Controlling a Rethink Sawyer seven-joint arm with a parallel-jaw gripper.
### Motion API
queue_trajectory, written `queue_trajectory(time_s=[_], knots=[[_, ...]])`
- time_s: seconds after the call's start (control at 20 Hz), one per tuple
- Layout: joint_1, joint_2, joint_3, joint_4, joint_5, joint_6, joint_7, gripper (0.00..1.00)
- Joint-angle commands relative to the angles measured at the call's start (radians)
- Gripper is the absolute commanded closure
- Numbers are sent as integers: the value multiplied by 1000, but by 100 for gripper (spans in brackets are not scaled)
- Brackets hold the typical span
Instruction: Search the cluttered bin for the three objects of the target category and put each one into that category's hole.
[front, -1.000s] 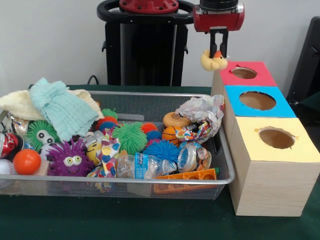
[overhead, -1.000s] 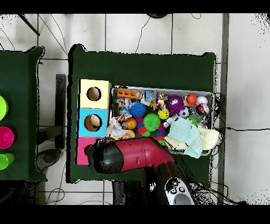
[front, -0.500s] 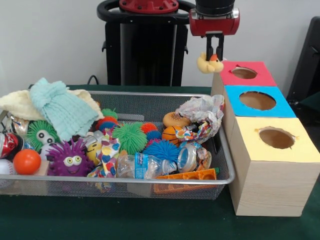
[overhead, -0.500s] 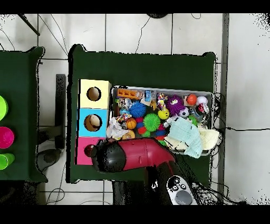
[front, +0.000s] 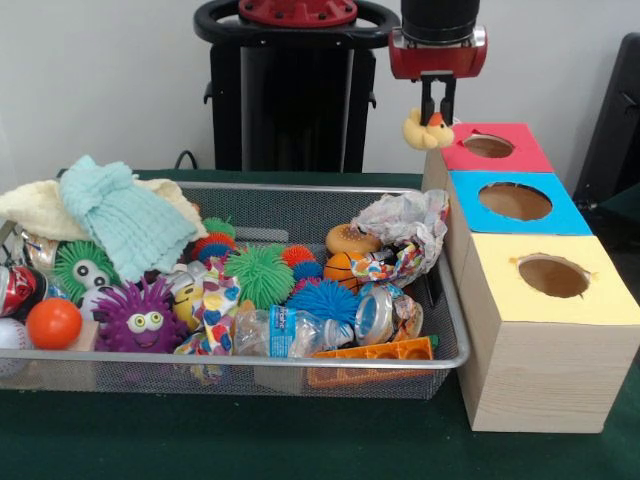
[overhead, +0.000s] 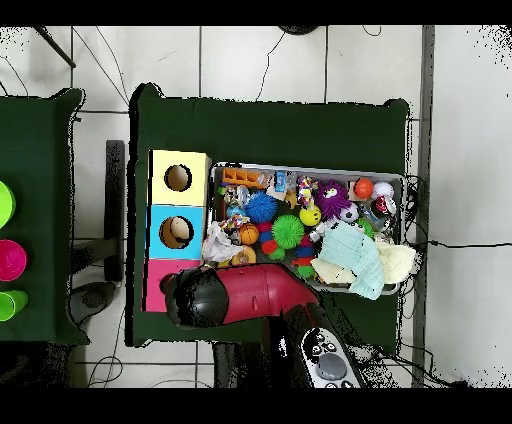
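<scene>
The gripper (front: 437, 108) is pinching a small yellow plush duck (front: 427, 129) between its 2 fingers, dangling it just beside the red box's (front: 500, 158) bin-side edge, not yet over that box's hole (front: 488, 146). Released here, the duck would probably be clipping the flat painted top or dropping back into the wire-mesh bin (front: 300, 200). Its rounded, soft body is hanging from a narrow grip, so it could be twisting loose.
</scene>
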Motion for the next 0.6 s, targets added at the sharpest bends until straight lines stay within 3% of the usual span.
queue_trajectory(time_s=[0.05,0.6], knots=[[38,21,-36,23,57,-45,191,100],[74,11,-65,35,90,-55,181,100]])
